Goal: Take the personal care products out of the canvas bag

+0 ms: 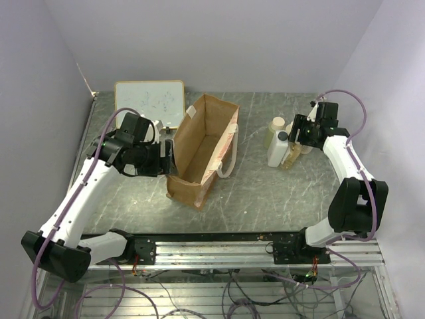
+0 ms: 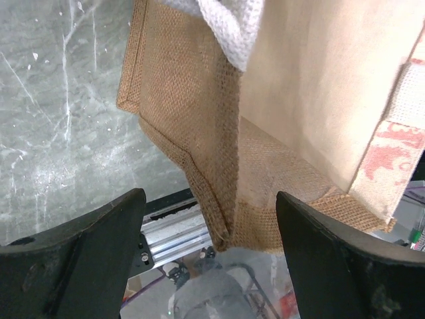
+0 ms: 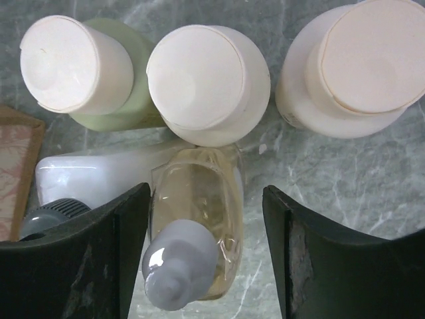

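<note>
The top camera is looking down from behind the arms (image 1: 80, 193); the wrist cameras are peering closely at the same canvas bag (image 2: 192, 133) and bottles (image 3: 206, 80).

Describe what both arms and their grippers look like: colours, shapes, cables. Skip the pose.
Both the left arm and the right arm have white rounded links joined by black joint housings. A mauve cable loops along each. The left gripper and right gripper each carry two broad, dark fingers, matte and slightly scuffed.
</note>
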